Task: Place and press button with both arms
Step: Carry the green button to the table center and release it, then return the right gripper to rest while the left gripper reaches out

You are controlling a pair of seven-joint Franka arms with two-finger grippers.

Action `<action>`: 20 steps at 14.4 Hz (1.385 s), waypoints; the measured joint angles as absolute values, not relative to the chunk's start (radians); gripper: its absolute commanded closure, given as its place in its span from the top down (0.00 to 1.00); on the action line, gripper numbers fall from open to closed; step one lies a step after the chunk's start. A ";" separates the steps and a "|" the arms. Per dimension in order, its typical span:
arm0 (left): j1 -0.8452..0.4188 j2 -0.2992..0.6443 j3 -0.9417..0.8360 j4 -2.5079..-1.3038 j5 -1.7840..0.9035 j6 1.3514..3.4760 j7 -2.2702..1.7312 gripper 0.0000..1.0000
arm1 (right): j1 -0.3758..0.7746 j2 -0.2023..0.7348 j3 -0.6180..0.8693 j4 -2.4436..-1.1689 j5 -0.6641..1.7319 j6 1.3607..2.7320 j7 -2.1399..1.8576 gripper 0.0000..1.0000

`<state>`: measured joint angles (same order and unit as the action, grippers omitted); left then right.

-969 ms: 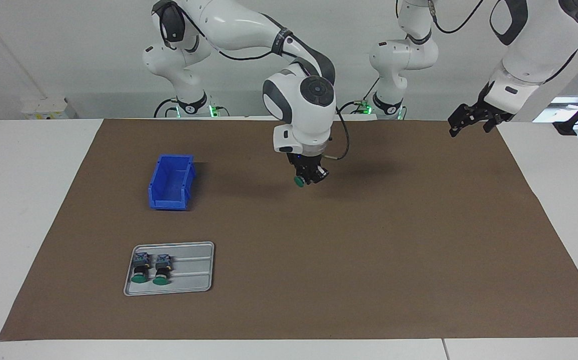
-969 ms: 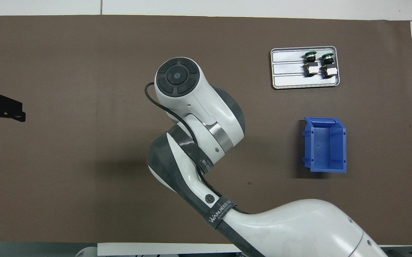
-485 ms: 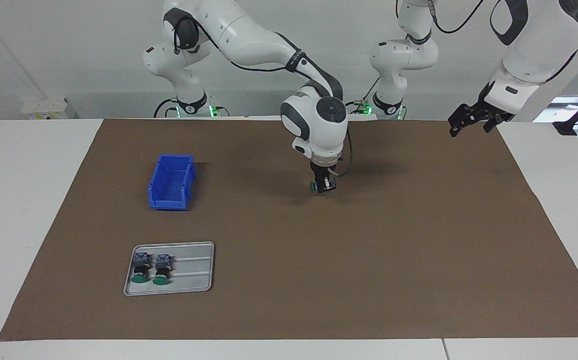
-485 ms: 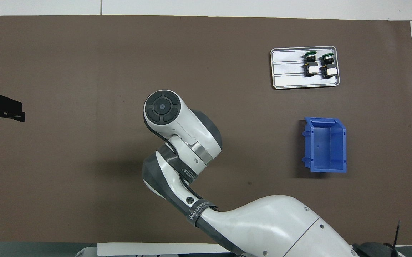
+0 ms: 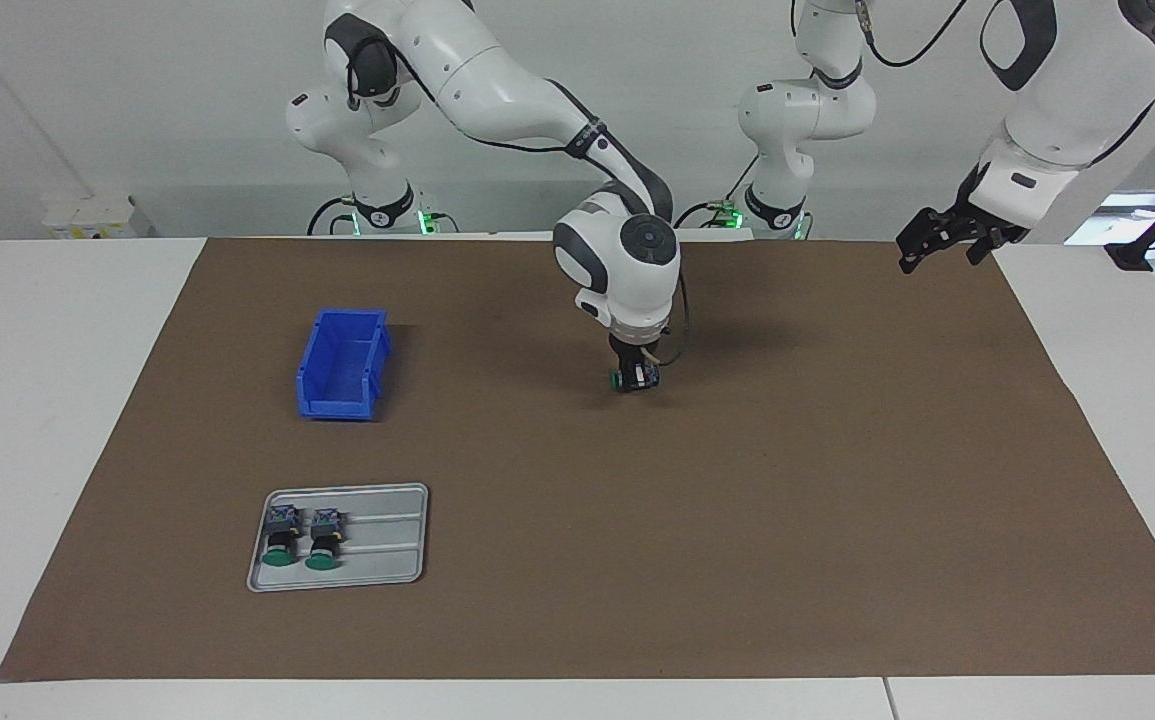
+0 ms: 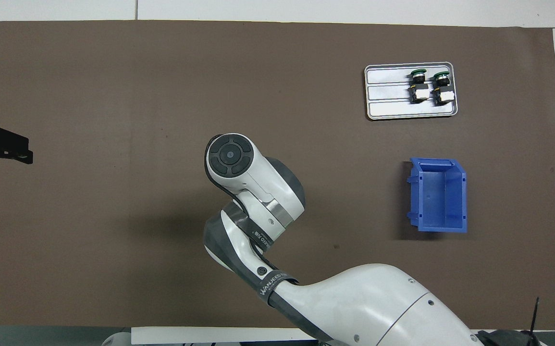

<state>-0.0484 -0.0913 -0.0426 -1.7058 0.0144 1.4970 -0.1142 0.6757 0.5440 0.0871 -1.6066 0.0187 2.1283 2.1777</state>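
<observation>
"WANJEED" in white letters on black band (image 6: 273, 283) around right arm's forearm, overhead view; small characters after it too small to read. Round dark plug on white arm shell just above band. Small white print on second black band (image 6: 258, 237) near wrist, unreadable.

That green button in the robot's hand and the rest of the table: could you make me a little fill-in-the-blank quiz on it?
1. The right hand is down at the brown mat with a button that has a ____ cap.
2. The metal tray holds ____ more buttons.
3. The bin nearer to the robots than the tray is ____ in colour.
4. The left hand waits above the mat's edge, holding ____.

Missing words: green; two; blue; nothing
</observation>
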 measured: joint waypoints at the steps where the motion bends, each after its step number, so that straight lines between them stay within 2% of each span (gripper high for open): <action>1: -0.048 -0.091 -0.043 -1.706 0.014 1.497 -0.114 1.00 | 0.676 0.543 0.087 -1.609 0.019 2.146 2.178 0.80; 6: -0.047 -0.091 -0.042 -1.708 0.014 1.496 -0.121 1.00 | 0.666 0.535 0.085 -1.607 0.018 2.154 2.173 0.98; 10: -0.047 -0.091 -0.042 -1.708 0.014 1.496 -0.180 1.00 | 0.632 0.481 0.081 -1.542 0.014 2.043 2.047 0.98; 14: -0.050 -0.091 -0.048 -1.709 0.014 1.496 -0.191 0.99 | 0.476 0.344 0.079 -1.531 0.015 1.904 1.668 0.98; 20: -0.075 -0.114 -0.053 -1.759 0.014 1.513 -0.337 1.00 | 0.250 0.237 0.078 -1.533 0.014 1.733 0.985 0.98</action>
